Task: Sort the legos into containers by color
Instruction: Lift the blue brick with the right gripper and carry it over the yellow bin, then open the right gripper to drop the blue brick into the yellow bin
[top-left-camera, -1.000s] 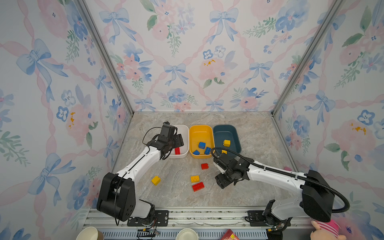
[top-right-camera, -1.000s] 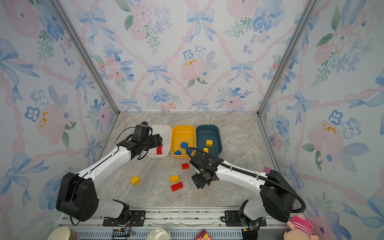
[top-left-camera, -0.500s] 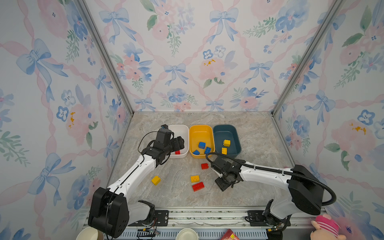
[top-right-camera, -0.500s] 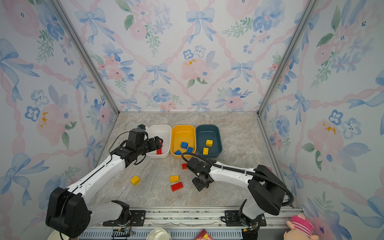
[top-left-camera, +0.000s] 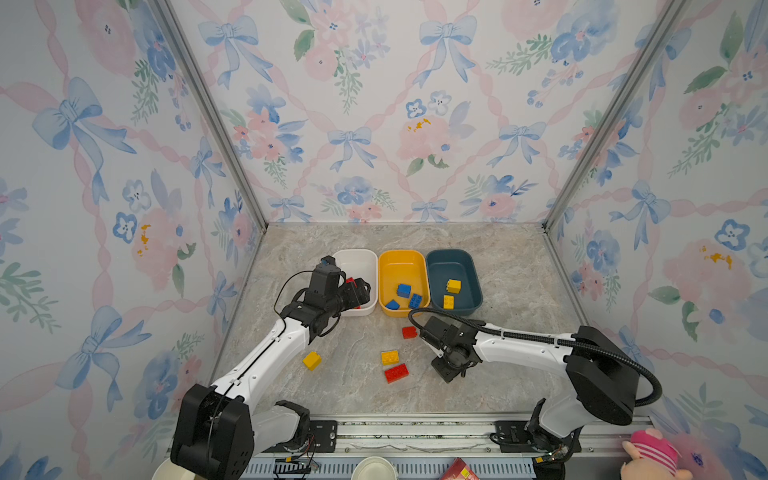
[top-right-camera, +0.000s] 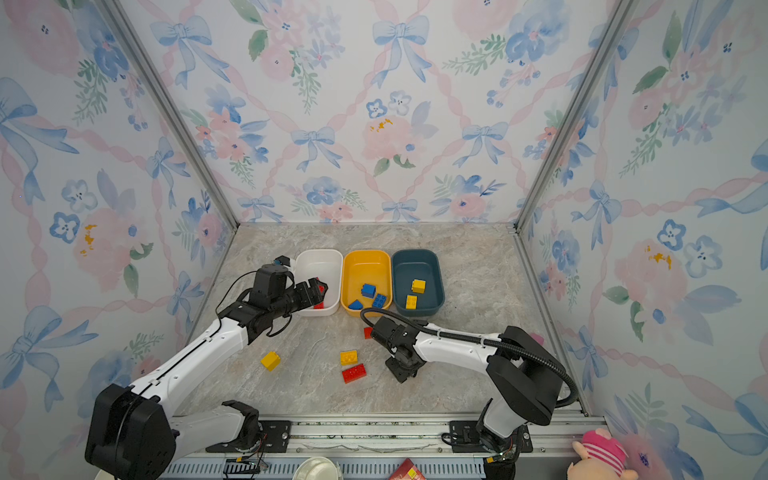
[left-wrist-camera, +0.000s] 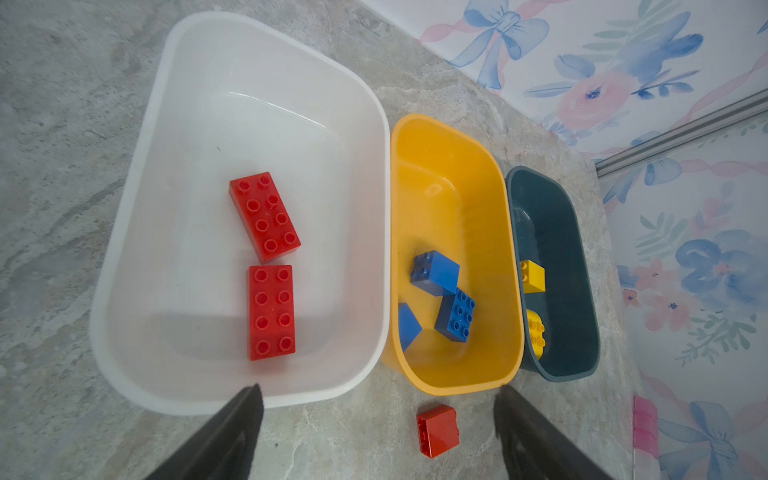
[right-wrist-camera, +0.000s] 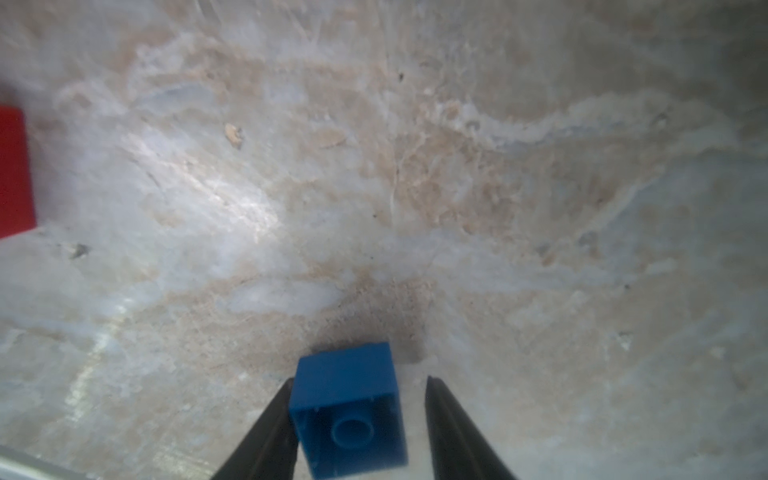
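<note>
Narrowed right gripper straddles blue brick, apparently unclamped.

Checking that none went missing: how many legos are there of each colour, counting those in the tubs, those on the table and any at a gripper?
Red legos: 4
Blue legos: 4, one between the jaws of the right gripper
Yellow legos: 4
Total: 12

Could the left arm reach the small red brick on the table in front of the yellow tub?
Probably yes: the left gripper hangs open and empty, the small red brick lies uncovered just ahead of it. The right arm sits close beside it, though.
</note>
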